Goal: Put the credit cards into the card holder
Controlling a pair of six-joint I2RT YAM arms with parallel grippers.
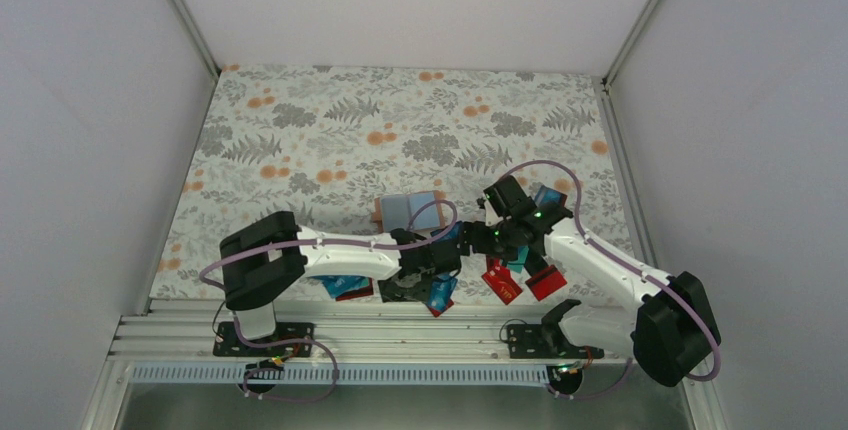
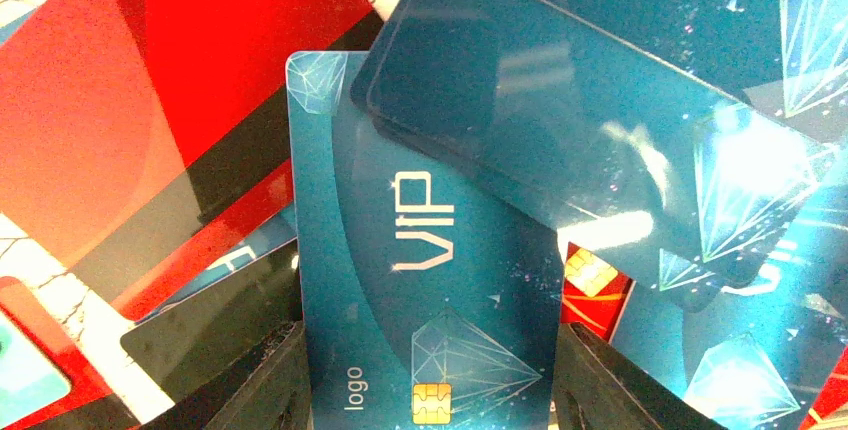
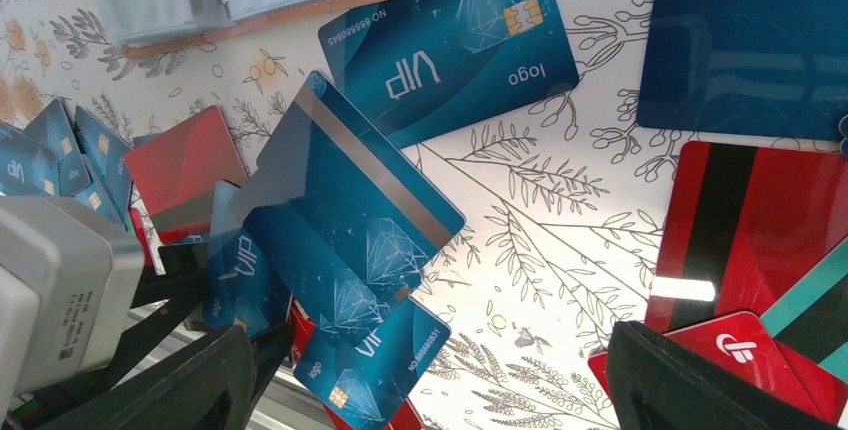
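Left fingers [image 2: 600,390] straddle the chip end of the teal VIP card [image 2: 425,280] — pinching or just short, I cannot tell — its long axis running straight away from them. The card holder [image 1: 405,212] lies open just beyond, nearer this arm; right fingers [image 3: 690,390] gape empty.

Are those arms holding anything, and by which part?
The left gripper straddles a blue VIP card at its chip end, fingers at both long edges; whether it grips yet cannot be told. The right gripper holds nothing.
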